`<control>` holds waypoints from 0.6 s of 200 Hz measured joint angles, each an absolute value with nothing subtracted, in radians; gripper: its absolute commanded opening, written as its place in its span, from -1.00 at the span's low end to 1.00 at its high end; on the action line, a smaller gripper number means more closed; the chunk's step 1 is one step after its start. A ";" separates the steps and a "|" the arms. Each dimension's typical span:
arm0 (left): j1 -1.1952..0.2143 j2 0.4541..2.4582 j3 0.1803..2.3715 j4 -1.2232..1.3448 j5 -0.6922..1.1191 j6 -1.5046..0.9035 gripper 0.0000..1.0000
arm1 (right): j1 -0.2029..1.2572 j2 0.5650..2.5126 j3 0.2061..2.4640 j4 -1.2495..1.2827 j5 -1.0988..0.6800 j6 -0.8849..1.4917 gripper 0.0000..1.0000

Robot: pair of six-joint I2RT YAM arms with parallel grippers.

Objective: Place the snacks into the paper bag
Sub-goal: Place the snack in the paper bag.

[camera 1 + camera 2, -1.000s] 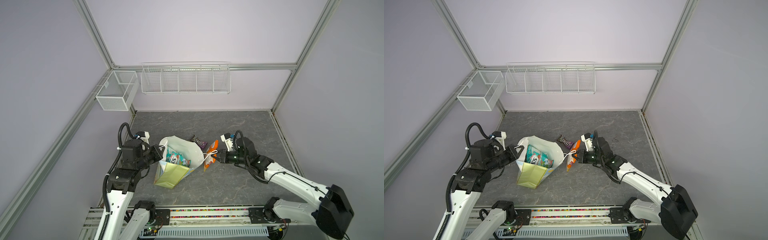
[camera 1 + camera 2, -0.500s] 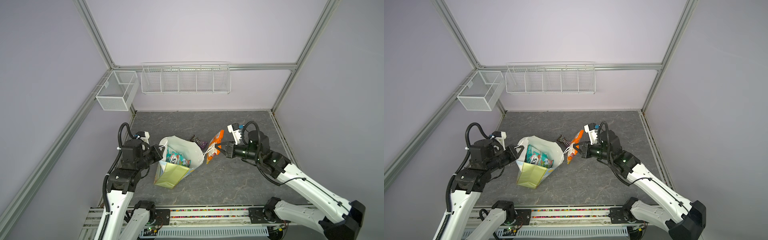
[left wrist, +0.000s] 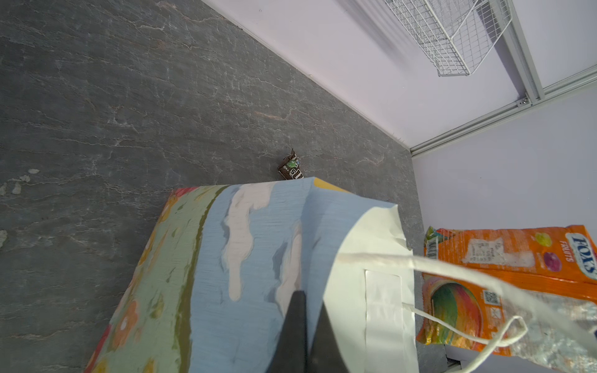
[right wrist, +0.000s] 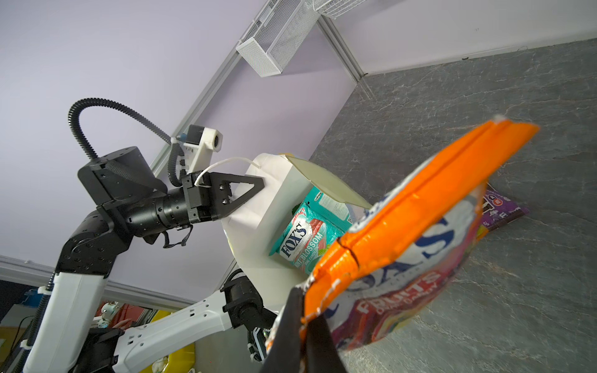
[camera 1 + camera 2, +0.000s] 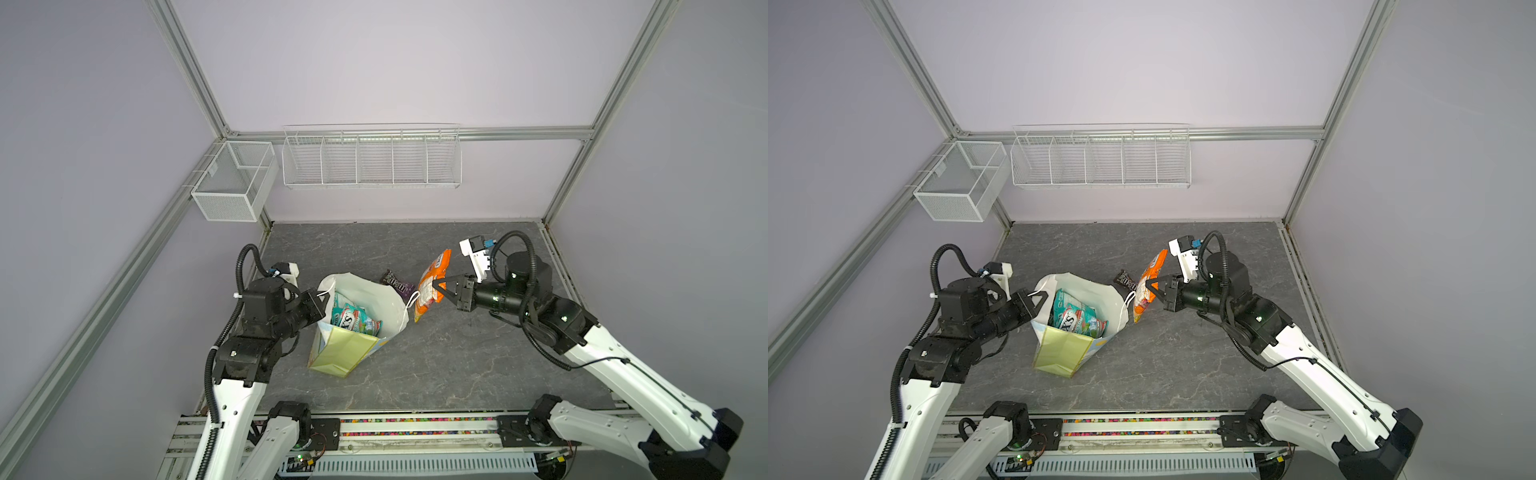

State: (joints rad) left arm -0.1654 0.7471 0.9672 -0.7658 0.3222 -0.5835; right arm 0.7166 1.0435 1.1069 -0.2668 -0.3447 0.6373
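right tool (image 5: pixel 436 286) pinching orange pouch (image 5: pixel 437 268), left tool (image 5: pixel 326 296) clamping paper bag (image 5: pixel 345 353) rim

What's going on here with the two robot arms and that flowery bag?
The robot is packing snacks into the paper bag. The left gripper is shut on the bag's rim, holding its mouth open. The right gripper pinches the orange pouch, held up just beside the opening, not yet inside. A teal-red FOX'S pouch is already in the bag, and a brown-purple M&M's pack lies on the table behind it.
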 measured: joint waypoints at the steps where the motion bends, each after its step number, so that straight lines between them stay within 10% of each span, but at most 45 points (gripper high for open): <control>1: -0.165 0.747 0.967 -0.766 0.322 -0.583 -1.00 | 0.717 1.044 1.108 -0.267 -0.344 0.637 -0.86; 120: -0.165 0.747 0.969 -0.769 0.318 -0.584 -1.00 | 0.728 1.019 1.159 -0.307 -0.344 0.604 -0.86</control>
State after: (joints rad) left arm -0.1654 0.7471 0.9688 -0.7689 0.3183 -0.5838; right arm 0.7284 1.0187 1.1591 -0.3073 -0.3443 0.6044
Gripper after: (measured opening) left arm 0.047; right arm 0.071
